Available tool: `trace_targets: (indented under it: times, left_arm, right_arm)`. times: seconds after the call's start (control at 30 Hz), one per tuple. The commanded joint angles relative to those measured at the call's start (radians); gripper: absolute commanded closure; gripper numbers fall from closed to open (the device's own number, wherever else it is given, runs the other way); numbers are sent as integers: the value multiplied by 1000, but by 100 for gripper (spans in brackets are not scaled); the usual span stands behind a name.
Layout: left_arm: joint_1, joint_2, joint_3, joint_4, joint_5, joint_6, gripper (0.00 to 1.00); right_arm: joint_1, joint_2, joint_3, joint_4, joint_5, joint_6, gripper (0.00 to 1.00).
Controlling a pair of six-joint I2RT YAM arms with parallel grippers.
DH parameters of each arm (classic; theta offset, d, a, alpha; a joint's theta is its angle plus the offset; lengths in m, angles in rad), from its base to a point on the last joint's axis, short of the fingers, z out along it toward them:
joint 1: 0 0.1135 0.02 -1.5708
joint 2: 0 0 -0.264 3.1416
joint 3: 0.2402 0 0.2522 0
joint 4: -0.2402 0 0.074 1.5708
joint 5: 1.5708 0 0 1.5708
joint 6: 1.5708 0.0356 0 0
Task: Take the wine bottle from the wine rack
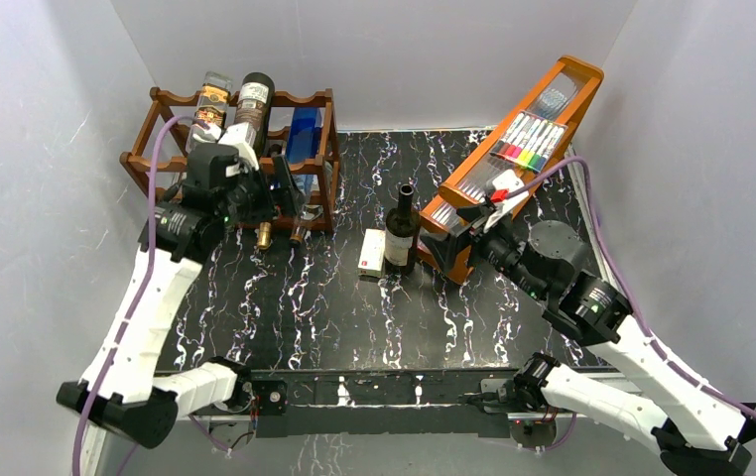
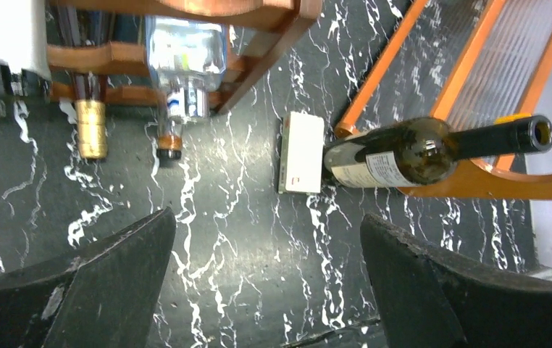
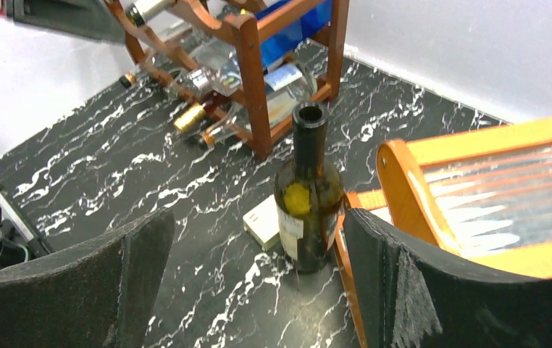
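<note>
My left pincer hangs with its fingers apart and nothing between them, just in front of the wine rack at the far left. I judge it is placed there to reach a bottle. My right pincer is also spread and empty. It points at a dark wine bottle standing upright on the worktop, apart from the rack, between a small white box and the orange stand. Other bottles lie in the rack with their necks poking out low. From above, my left arm covers the rack's front, so I cannot count them or tell which bottle is meant.
</note>
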Motion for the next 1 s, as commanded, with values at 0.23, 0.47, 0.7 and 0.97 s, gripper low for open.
trace_targets:
  times: [0.23, 0.47, 0.7, 0.97]
  left_arm:
    - [2, 413, 546, -258, -433, 273, 2]
    - [3, 532, 650, -75, -585, 414, 2]
    - [29, 659, 699, 95, -630, 554, 2]
    - [57, 821, 813, 122, -591, 569, 2]
  right_arm:
    - [-4, 25, 22, -47, -41, -35, 2]
    - [-4, 72, 88, -111, -107, -55, 2]
    - [-4, 69, 156, -210, -105, -43, 2]
    - [-5, 67, 215, -278, -80, -16, 2]
